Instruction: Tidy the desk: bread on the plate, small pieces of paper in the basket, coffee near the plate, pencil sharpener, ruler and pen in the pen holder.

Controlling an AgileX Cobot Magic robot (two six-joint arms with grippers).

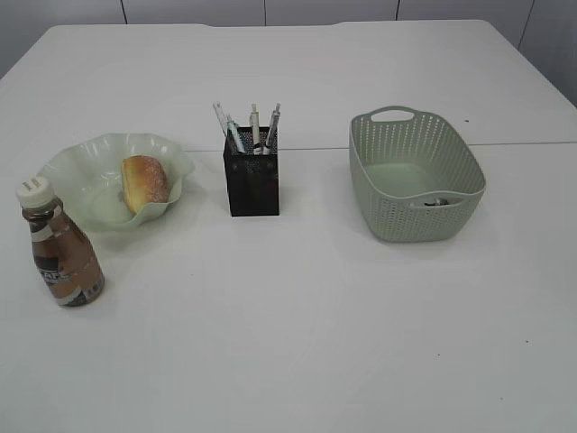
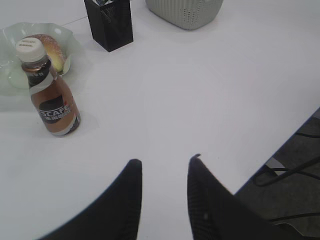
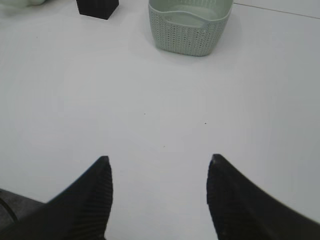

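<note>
Brown coffee (image 2: 51, 95) stands upright just in front of the plate (image 1: 81, 171), bread (image 1: 144, 183) on it. Left gripper (image 2: 165, 162) is the nearer arm, jaws narrowly apart and empty, bottle ahead-left. Right gripper (image 3: 159, 165) wide, empty, facing the basket (image 3: 190, 27).

pale grey panelled wall (image 1: 270, 11) with vertical seams at the far side, dark grey floor (image 2: 300, 165) off the tabletop edge, black cables (image 2: 287, 175) lying on it, even diffuse light, soft shadows
</note>
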